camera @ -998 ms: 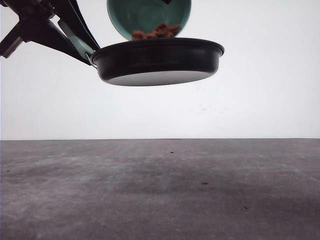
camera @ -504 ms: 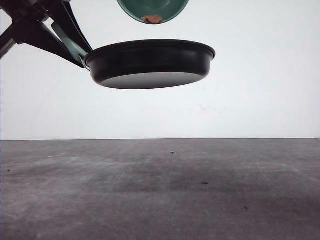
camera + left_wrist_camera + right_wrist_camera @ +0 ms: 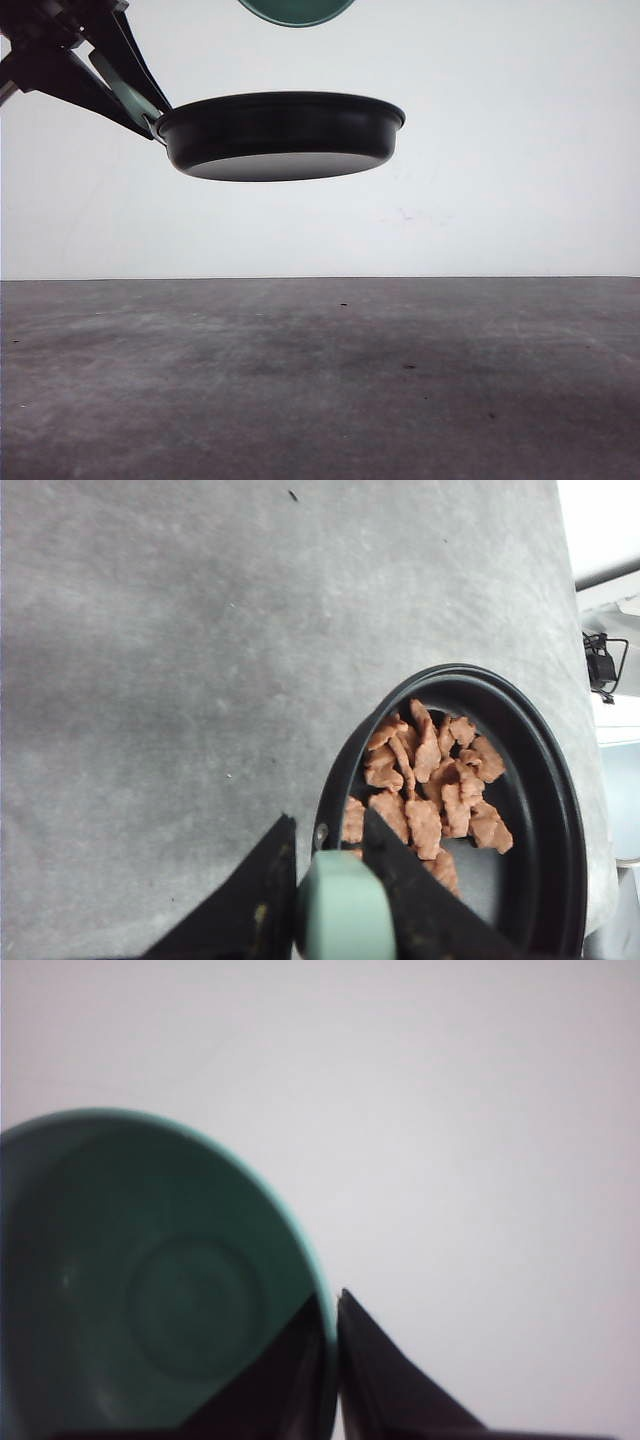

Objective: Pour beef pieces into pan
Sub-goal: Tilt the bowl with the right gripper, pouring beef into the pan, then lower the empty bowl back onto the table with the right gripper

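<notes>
1. Beef pieces (image 3: pixel 430 790) lie in a loose, low pile on the floor of the pan (image 3: pixel 545 810), gathered toward the handle side, as my left wrist view shows.
2. My left pincer (image 3: pixel 335 880) is clamped on the pan's mint-green handle (image 3: pixel 343 910), one dark finger (image 3: pixel 255 895) pressing each side of it.
3. From the front, the pan (image 3: pixel 280 135) hangs in the air well above the grey tabletop (image 3: pixel 320 380), roughly level, its handle end toward my left arm, where my left pincer (image 3: pixel 120 85) grips it.
4. My right pincer (image 3: pixel 333 1350) is closed on the rim of the teal bowl (image 3: pixel 150 1290), one finger inside the wall and one outside, with the rim pinched between them.
5. The bowl's inside, seen from my right wrist, is bare, smooth green with a round base ring.
6. In the front view, the bowl's lower edge (image 3: pixel 297 10) sits above the pan, apart from it, at the picture's upper border.
</notes>
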### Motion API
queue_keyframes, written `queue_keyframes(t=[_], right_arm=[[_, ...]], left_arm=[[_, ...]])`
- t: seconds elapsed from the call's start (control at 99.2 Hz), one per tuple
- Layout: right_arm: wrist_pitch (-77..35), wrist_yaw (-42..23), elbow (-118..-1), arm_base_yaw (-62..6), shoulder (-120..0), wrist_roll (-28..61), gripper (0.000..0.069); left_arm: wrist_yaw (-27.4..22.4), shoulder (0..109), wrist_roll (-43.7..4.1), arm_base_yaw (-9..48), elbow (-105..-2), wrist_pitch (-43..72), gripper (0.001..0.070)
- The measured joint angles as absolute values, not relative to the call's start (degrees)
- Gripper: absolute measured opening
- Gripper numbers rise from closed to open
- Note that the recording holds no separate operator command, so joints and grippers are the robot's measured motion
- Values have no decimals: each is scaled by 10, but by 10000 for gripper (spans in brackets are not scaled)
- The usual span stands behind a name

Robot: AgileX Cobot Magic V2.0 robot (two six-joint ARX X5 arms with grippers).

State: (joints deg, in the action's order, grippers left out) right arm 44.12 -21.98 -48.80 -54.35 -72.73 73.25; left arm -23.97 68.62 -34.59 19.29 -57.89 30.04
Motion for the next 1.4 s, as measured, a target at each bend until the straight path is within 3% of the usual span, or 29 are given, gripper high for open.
queue_keyframes(t=[0.323,0.545,0.635,0.807,0.998,1.13,1.271,1.402], right_arm=[[518,-214,-488,-515,-728,675,11],[524,-299,-488,-517,-724,457,11],[428,-304,-489,-517,-705,316,11],[167,-209,-513,-487,-658,27,11],[-39,-140,-516,-373,-606,-201,11],[-175,-94,-543,-248,-577,-263,11],[-356,-26,-548,-113,-618,-259,11],[-440,41,-538,-59,-717,-218,11]], left_arm=[[-240,686,-346,193,-579,296,59],[-240,686,-346,193,-579,283,59],[-240,686,-345,193,-579,284,59],[-244,686,-338,193,-579,284,59],[-244,686,-319,193,-579,284,59],[-242,686,-305,193,-579,282,59],[-237,686,-292,193,-579,276,59],[-237,686,-283,193,-579,269,59]])
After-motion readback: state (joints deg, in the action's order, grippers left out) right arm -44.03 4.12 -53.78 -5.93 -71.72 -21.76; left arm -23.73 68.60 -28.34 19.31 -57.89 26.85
